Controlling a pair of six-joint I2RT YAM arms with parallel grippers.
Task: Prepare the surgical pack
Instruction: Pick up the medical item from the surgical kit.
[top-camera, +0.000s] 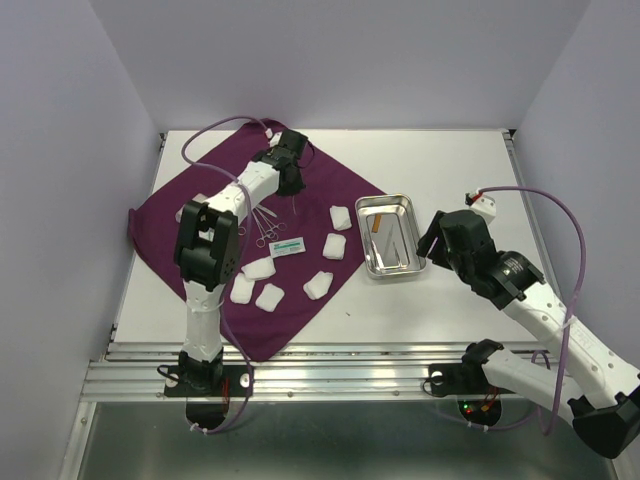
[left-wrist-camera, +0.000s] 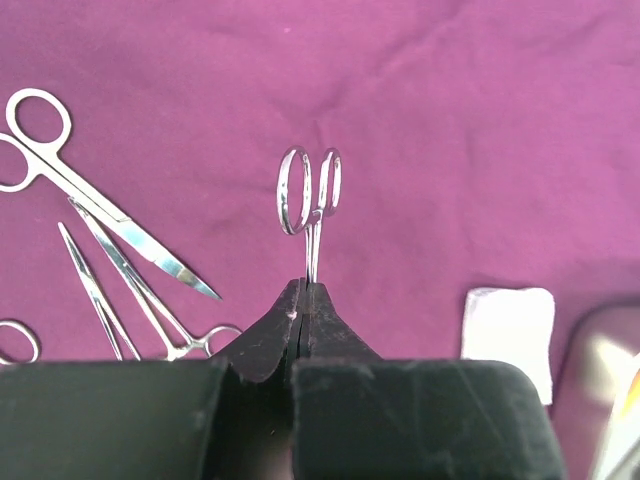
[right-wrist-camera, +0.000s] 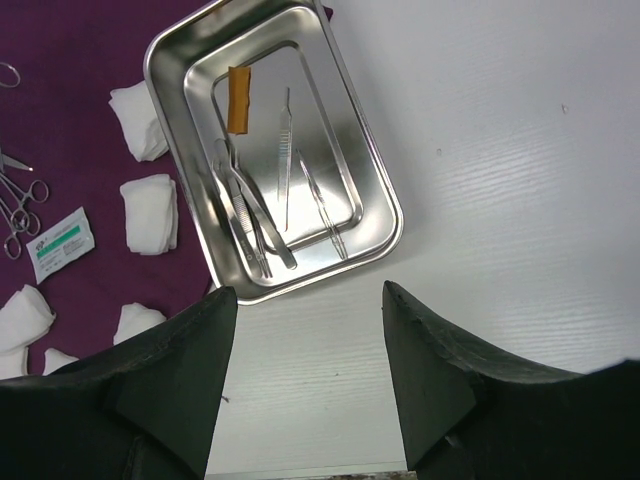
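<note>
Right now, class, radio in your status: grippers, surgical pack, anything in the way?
Left gripper shut on a ring-handled instrument over the purple cloth. Right gripper open near the steel tray. Loose instruments lie close beside the held one.

Left white-shelled arm (top-camera: 200, 300) and right white-shelled arm (top-camera: 545, 320): black joint housings, matte black wedge-shaped fingers (right-wrist-camera: 190, 370), thin purple cable (top-camera: 545, 192) looping behind the fingers.

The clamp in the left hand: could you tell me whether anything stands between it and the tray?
Between the clamp in the left hand and the tray only two gauze pads lie flat on the cloth.
</note>
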